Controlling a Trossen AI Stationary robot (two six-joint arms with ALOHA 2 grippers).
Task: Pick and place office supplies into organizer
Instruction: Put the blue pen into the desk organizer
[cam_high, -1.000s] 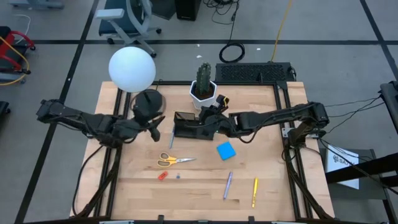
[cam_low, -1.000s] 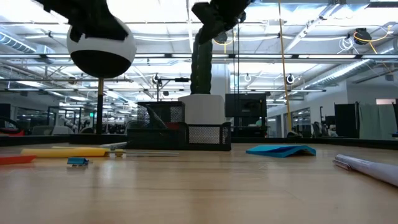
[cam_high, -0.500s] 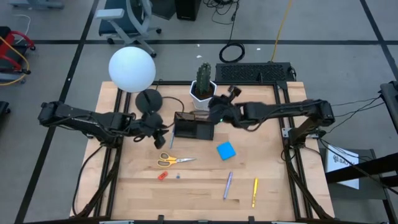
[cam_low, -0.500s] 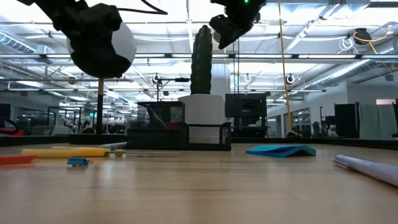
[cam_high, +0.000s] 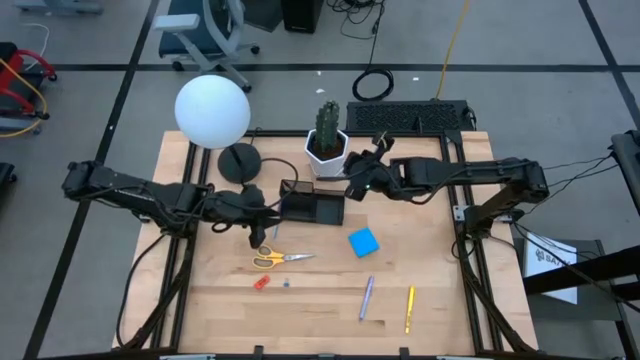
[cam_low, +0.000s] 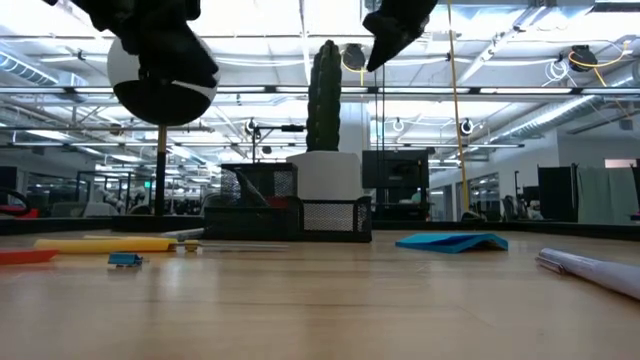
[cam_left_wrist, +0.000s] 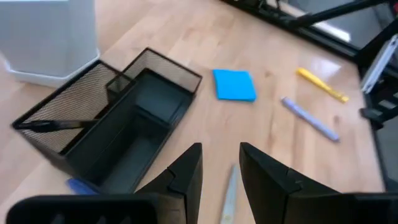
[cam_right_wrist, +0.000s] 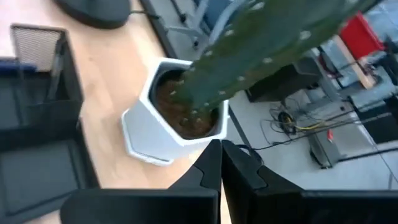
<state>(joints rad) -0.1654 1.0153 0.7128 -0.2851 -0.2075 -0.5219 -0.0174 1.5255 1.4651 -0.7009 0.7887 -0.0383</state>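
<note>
Looking across from the left, most of the job is still ahead. The left gripper (cam_high: 262, 212) hangs just left of the organizer (cam_high: 312, 203), its fingers (cam_left_wrist: 186, 177) parted with nothing visible between them. One dark pen (cam_left_wrist: 53, 125) already leans inside the organizer, so at least that item seems done.

Loose on the table (cam_high: 200, 290) in front of it lie the yellow-handled scissors (cam_high: 280, 258), a small red-orange piece (cam_high: 261, 283) and a tiny blue bit (cam_high: 286, 284). A blue pen (cam_high: 277, 220) sits close by the left gripper, beside the organizer. Further right come the blue sticky-note pad (cam_high: 364, 242), the purple pen (cam_high: 367, 297) and the yellow pen (cam_high: 409, 308), all well apart from the organizer.

The right gripper (cam_high: 353, 186) hovers closed and empty between the organizer and the cactus pot (cam_high: 327, 150).

Crowding the back are the lamp base (cam_high: 240, 162) with its white globe (cam_high: 212, 112), and the cactus pot just behind the organizer, so I'd judge approaches from that side tight. The keyboard (cam_high: 410, 117) lies beyond, clear of the work.
</note>
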